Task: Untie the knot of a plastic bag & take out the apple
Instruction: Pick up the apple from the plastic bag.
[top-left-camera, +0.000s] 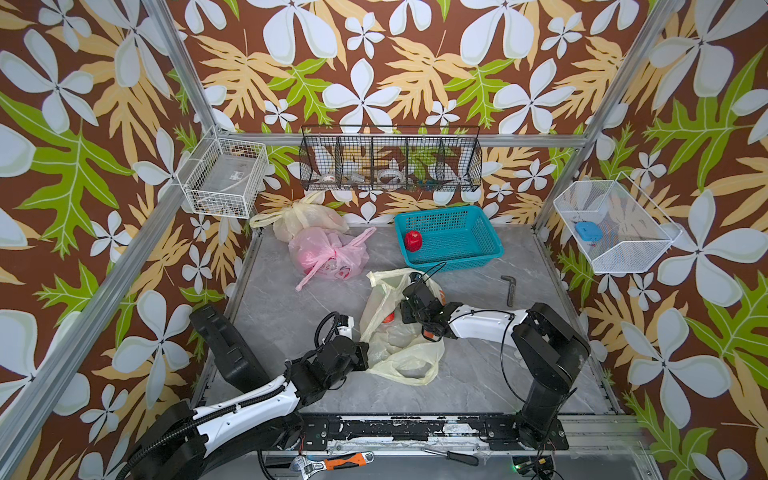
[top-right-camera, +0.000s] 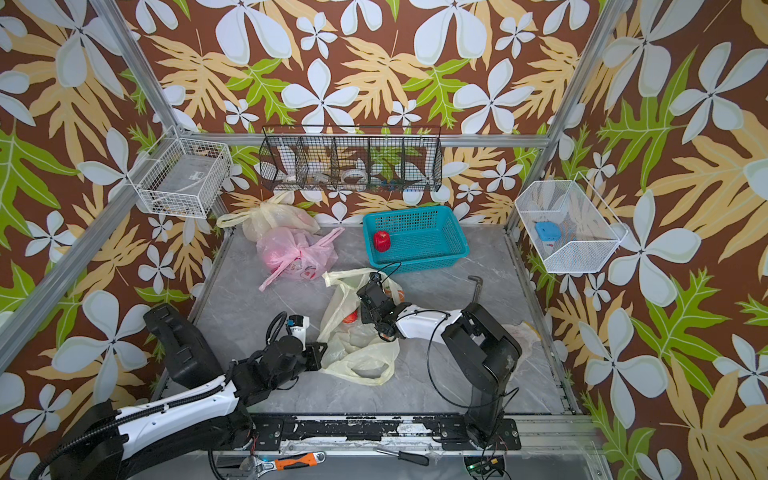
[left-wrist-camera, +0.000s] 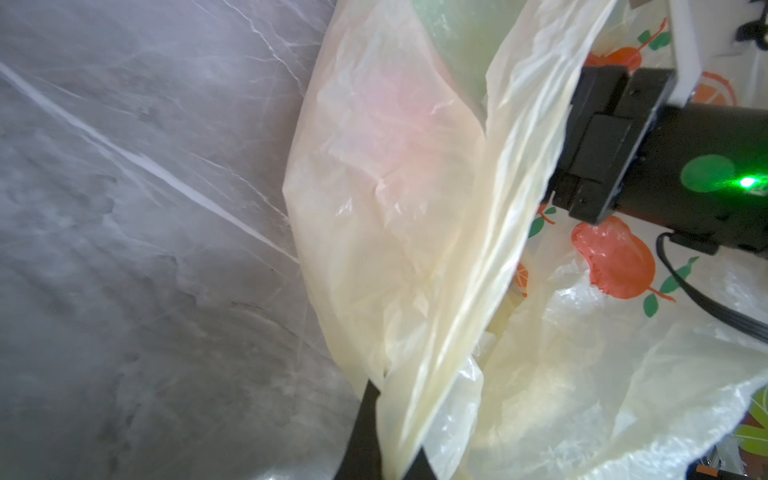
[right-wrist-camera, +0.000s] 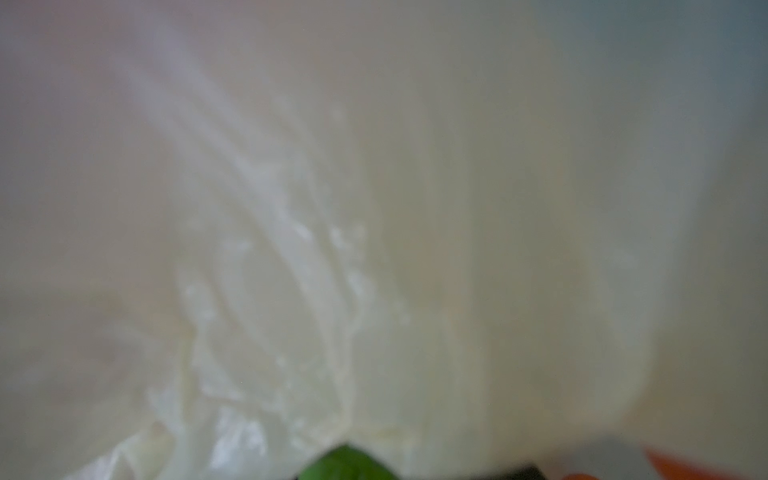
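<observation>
Limp, slippery bag (top-left-camera: 399, 357) mid table (top-left-camera: 478, 374) is pinched at its near-left rim by the left pincer (left-wrist-camera: 390, 424), right pincer (top-left-camera: 413, 286) is buried inside (gap can't be told), so bunched folds are probably best grabbed.

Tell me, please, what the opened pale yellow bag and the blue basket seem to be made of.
Pale yellow bag: thin plastic film, likely polyethylene; translucent, glossy, crumpled, printed fruit showing through.
Blue basket: rigid moulded plastic, apparently; uniform colour, slight sheen, regular grid of holes.
</observation>
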